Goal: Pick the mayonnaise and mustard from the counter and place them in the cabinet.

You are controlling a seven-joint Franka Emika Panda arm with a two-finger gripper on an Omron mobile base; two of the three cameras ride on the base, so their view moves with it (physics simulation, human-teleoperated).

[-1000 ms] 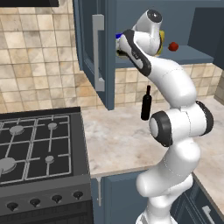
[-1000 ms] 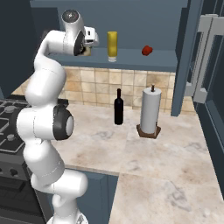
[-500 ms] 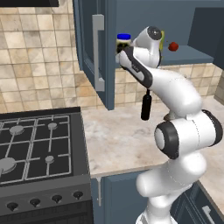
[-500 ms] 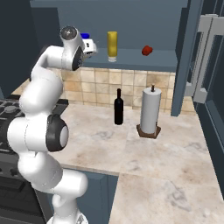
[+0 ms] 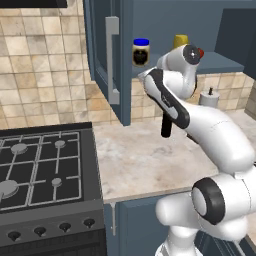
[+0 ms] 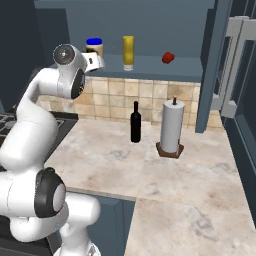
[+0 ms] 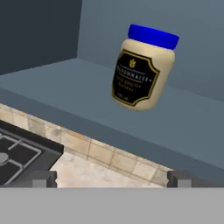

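Cabinet point(image 5: 102, 60) door's open and its shelf point(image 6: 150, 64) carries both the mayonnaise point(image 7: 143, 70) and the mustard point(image 6: 128, 50), none left on the bench point(image 6: 150, 165), your hand point(image 7: 109, 178) sits apart and empty near the jar, so I'd call it essentially done.

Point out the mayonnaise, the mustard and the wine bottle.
mayonnaise point(image 7: 142, 72), hand view, on its dark label.
mustard point(image 6: 128, 50), right base view, middle of its yellow body.
wine bottle point(image 6: 135, 125), right base view, on its dark body.
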